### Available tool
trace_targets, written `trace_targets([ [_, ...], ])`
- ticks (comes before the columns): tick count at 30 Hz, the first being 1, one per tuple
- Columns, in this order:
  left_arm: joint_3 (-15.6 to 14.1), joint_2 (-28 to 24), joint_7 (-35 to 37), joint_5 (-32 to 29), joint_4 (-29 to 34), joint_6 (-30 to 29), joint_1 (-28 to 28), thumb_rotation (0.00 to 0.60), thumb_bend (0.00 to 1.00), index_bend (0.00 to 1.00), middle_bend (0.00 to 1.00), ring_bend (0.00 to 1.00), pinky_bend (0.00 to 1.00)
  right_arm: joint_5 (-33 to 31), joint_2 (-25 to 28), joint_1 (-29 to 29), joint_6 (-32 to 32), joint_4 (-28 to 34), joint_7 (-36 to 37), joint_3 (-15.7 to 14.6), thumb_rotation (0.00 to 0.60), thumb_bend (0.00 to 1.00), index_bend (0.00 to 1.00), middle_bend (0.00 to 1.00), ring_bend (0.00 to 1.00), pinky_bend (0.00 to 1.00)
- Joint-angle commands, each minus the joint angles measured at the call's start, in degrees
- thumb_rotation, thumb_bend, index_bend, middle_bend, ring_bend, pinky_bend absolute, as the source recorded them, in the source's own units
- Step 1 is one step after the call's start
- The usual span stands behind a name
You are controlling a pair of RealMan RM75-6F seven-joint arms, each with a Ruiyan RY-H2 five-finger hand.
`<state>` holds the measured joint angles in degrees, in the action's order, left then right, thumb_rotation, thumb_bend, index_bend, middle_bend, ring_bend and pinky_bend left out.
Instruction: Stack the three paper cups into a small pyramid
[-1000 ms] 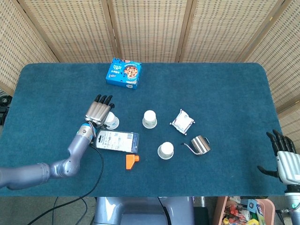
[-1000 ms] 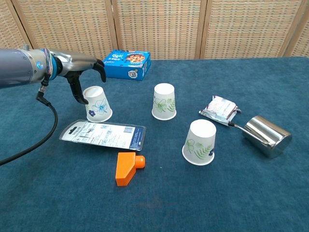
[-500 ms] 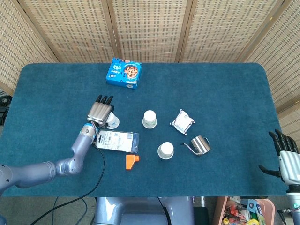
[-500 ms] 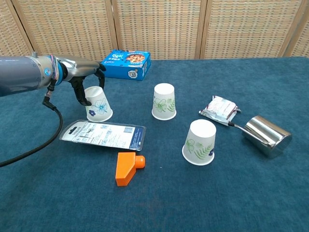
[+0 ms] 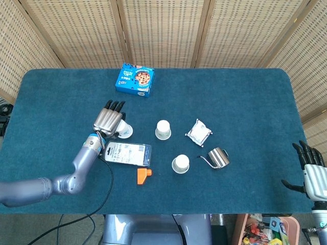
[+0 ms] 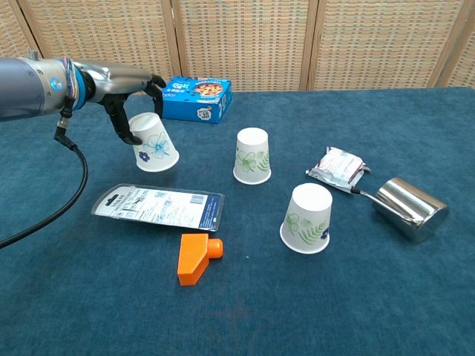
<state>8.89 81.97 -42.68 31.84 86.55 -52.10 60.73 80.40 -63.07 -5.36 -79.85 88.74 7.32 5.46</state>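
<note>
The blue-carpeted table (image 6: pixel 415 311) holds two paper cups (image 6: pixel 252 156) (upside down).

Your left hand (image 6: pixel 130 93) holds the tilted cup (image 6: pixel 154 142) above the flat package (image 6: pixel 158 207); middle cup (image 6: pixel 252 156) sits right of it, near cup (image 6: pixel 306 218) before that, pitcher (image 6: pixel 408 208) farthest right.

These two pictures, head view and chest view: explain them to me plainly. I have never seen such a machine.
It is a robot with two metal arms ending in human-like hands. The head view looks down on the dark blue table; the chest view looks across it from low in front.

The left hand grips a white upside-down paper cup with a blue flower, tilted and lifted off the cloth. The right hand waits open at the table's edge.

Two more white paper cups with green leaves stand upside down. Also lying there: a blue biscuit box, a flat plastic blister pack, an orange plastic block, a small foil packet and a steel pitcher.
</note>
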Motion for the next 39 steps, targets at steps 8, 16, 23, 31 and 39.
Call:
trace_targets([
  [8,2.61,-5.13,-0.46,4.53,12.46,-3.57,1.66,0.6,0.28,0.41,0.0,0.0,0.0,0.31,0.2,0.11,-0.35,0.26,0.44,0.01,0.6,0.07,0.0,0.0,0.0,0.0],
  [16,4.27,-1.69,-4.69,1.75,17.7,-5.41,6.89,0.6,0.28,0.41,0.0,0.0,0.0,0.41,0.57,0.32,-0.65,-0.05,2.03,0.15,0.6,0.07,0.0,0.0,0.0,0.0],
  [23,4.42,1.89,-6.89,-1.45,16.91,-6.83,10.03,0.6,0.28,0.41,0.0,0.0,0.0,0.17,0.8,0.45,-0.64,-0.43,3.2,0.32,0.6,0.07,0.0,0.0,0.0,0.0],
  [31,4.56,5.89,-9.11,-6.09,12.81,-7.22,13.45,0.6,0.29,0.41,0.0,0.0,0.0,0.23,0.98,0.53,-0.66,-0.71,4.34,0.4,0.6,0.07,0.0,0.0,0.0,0.0],
  [39,3.8,8.58,-10.78,-9.33,11.0,-6.71,15.95,0.6,0.29,0.41,0.0,0.0,0.0,-0.1,1.07,0.55,-0.52,-1.26,5.41,0.65,0.6,0.07,0.0,0.0,0.0,0.0],
])
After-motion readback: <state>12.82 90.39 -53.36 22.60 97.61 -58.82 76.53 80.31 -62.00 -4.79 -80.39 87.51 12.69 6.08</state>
